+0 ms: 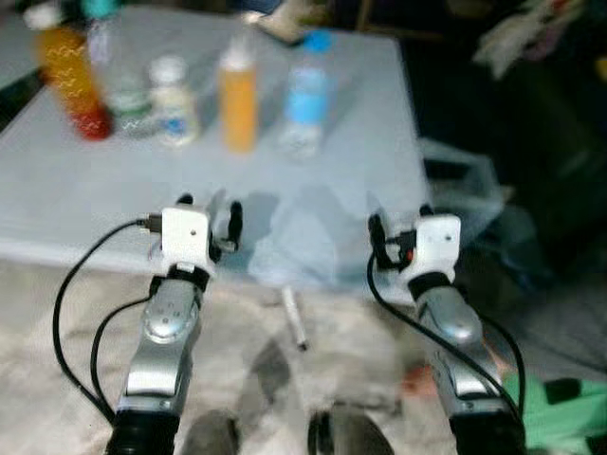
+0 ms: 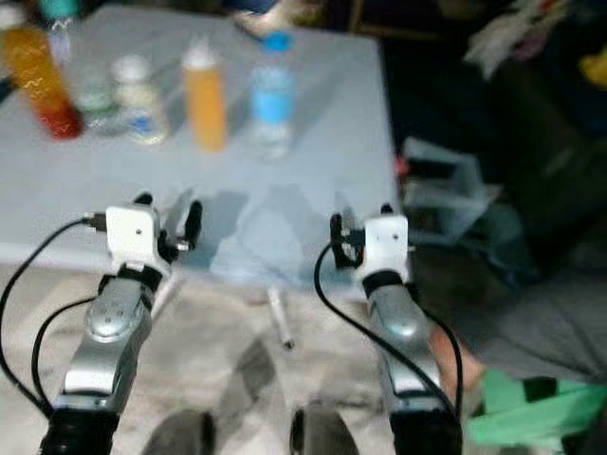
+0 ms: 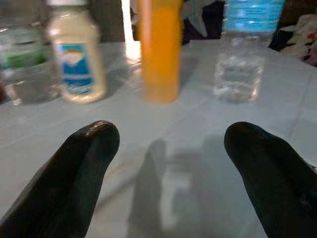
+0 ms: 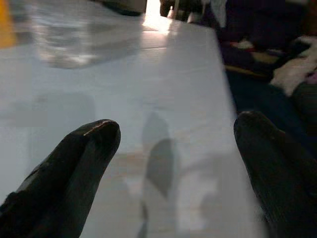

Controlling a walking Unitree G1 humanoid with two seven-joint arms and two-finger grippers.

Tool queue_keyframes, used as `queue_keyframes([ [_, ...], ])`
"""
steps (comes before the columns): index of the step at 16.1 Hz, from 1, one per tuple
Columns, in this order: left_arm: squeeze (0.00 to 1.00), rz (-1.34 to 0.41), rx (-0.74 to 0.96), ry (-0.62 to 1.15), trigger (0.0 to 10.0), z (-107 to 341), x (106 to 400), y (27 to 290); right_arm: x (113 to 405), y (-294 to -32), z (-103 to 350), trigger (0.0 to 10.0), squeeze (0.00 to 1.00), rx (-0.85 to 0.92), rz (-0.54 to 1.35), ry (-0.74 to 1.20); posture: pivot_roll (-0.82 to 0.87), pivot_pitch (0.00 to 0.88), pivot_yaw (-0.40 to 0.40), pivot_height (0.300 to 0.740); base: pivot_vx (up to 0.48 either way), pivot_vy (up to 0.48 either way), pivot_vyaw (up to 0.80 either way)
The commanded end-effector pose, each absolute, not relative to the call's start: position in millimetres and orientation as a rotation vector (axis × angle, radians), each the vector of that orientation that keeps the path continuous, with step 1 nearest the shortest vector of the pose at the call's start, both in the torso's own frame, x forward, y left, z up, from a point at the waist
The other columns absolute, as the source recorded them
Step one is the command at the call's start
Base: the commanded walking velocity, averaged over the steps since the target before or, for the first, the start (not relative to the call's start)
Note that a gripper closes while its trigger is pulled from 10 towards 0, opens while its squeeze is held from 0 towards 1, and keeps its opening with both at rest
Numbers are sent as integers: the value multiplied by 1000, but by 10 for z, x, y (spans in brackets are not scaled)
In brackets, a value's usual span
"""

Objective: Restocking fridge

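Observation:
Several bottles stand in a row at the far side of a white table (image 1: 76,199): a red-orange drink (image 1: 71,81), a clear bottle with a green label (image 3: 22,64), a cream bottle with a blue label (image 3: 77,59), an orange juice bottle (image 3: 159,49) and a water bottle with a blue label (image 3: 241,54). My left gripper (image 1: 209,210) hovers open over the table's near edge, facing the juice bottle and well short of it. My right gripper (image 1: 400,220) is open over the table's near right corner, with nothing between its fingers (image 4: 89,148).
A white table leg stands on the pale floor below the table edge. A clear plastic bin (image 1: 465,180) and dark clutter sit right of the table. Something green (image 1: 560,412) lies at the lower right by my right arm.

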State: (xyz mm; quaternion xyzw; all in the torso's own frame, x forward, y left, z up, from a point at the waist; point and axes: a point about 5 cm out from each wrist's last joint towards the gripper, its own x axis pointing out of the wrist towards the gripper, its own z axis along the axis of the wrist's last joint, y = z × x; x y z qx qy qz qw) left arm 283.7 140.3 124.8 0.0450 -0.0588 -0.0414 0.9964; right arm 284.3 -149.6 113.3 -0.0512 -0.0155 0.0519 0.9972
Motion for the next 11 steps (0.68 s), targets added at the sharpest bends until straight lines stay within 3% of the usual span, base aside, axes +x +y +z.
queue_keyframes([
  [1,0,-69,106,-108,10000,1225,2841,1386,2823,-1517,1175,10000,0,-125,113,-58,18,127,-97,740,0,0,669],
  [6,0,-49,123,-107,10000,1217,2847,1445,2857,-1512,1234,10000,0,-141,113,-88,19,129,-89,740,0,0,674],
  [11,0,-47,122,-135,10000,1277,2829,1495,2841,-1558,1241,10000,0,-148,95,-95,13,120,-82,740,0,0,0],
])
